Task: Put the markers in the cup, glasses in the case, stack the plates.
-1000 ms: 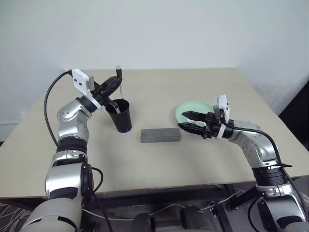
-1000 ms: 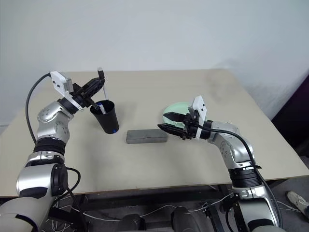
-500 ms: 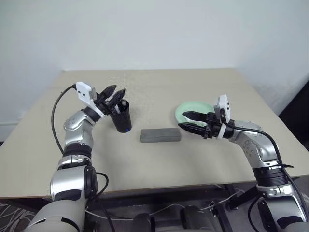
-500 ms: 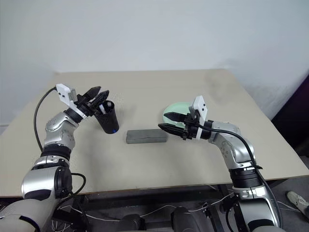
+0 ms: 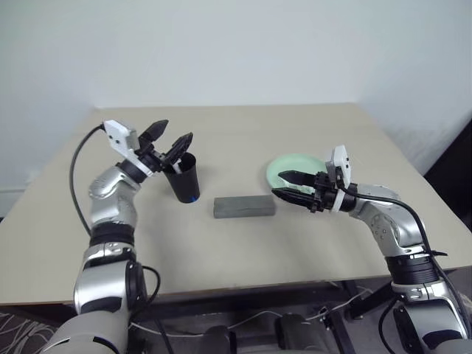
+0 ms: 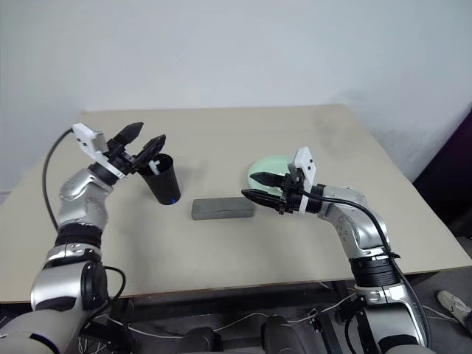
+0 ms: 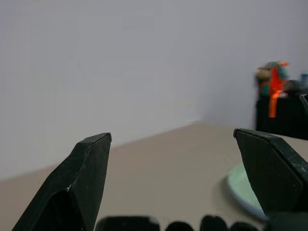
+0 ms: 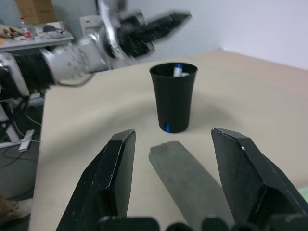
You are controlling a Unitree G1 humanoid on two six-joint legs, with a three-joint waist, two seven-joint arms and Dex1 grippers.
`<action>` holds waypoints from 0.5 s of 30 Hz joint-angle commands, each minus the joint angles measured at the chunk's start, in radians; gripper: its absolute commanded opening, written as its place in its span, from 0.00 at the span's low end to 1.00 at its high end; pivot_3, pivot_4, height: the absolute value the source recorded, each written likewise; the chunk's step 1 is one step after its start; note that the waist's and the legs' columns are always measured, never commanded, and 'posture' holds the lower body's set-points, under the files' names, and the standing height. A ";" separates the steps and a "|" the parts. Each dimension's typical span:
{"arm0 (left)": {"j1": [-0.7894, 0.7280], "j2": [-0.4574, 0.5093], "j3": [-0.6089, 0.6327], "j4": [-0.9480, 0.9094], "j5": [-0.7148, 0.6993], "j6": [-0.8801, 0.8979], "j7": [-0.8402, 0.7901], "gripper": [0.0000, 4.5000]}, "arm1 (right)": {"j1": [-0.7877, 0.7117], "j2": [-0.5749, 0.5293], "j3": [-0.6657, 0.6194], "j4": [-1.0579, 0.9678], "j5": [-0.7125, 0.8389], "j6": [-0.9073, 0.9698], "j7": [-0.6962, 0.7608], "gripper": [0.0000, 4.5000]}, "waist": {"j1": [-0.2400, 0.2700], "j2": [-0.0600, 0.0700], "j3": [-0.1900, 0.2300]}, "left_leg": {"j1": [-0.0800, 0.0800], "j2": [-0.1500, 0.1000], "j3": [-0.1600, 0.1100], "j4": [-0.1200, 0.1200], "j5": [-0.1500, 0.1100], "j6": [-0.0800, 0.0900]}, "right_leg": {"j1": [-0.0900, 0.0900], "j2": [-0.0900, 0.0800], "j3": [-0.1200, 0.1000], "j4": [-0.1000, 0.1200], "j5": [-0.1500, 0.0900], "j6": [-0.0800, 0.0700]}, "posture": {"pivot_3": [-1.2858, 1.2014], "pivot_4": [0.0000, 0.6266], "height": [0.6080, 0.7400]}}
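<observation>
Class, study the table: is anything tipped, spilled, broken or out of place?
Nothing stands out. The cup stands upright with a marker inside, the case lies shut and flat, and the green plate sits flat beside the right claw.

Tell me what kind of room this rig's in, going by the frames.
Probably a robotics lab or test room. The setup is one bare beige table against a blank white wall, cables run loose under the table's front edge, and a cluttered workbench with a cardboard box stands behind.
</observation>
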 commanded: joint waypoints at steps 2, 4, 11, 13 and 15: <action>0.190 0.092 -0.039 -0.422 -0.093 0.244 -0.058 0.96 | 0.000 0.000 0.000 0.056 -0.047 -0.056 -0.020 0.60 | -0.003 0.000 0.000 | 0.001 0.001 0.001 -0.002 0.000 0.000 | 0.000 0.000 0.000 0.000 0.000 0.000 | 0.52 0.00 0.97; 0.302 0.130 -0.052 -0.522 -0.064 0.271 -0.051 0.96 | -0.009 0.005 0.010 0.096 -0.086 -0.095 -0.038 0.60 | -0.001 0.001 0.000 | 0.001 0.001 0.000 -0.002 0.000 -0.001 | 0.000 0.000 0.000 0.000 0.000 0.000 | 0.52 0.00 0.97; 0.488 0.078 -0.078 -0.612 0.047 0.220 0.108 0.96 | -0.043 -0.028 -0.022 0.228 -0.136 -0.203 -0.034 0.60 | 0.005 0.001 0.000 | 0.003 0.001 0.000 0.000 0.000 -0.001 | 0.002 -0.001 -0.001 -0.001 0.000 -0.001 | 0.52 0.00 0.97; 0.505 0.049 -0.082 -0.604 0.073 0.184 0.149 0.96 | -0.042 -0.034 -0.020 0.247 -0.152 -0.226 -0.039 0.60 | 0.006 0.003 -0.001 | 0.003 0.001 0.000 0.001 0.000 -0.001 | 0.003 -0.001 -0.002 -0.001 0.000 -0.001 | 0.52 0.00 0.97; 0.523 0.010 -0.077 -0.573 0.101 0.146 0.207 0.96 | -0.033 -0.043 -0.030 0.272 -0.159 -0.244 -0.037 0.60 | 0.006 0.003 -0.001 | 0.004 0.000 0.001 0.000 0.000 -0.001 | 0.004 -0.001 -0.001 -0.002 0.000 -0.001 | 0.52 0.00 0.97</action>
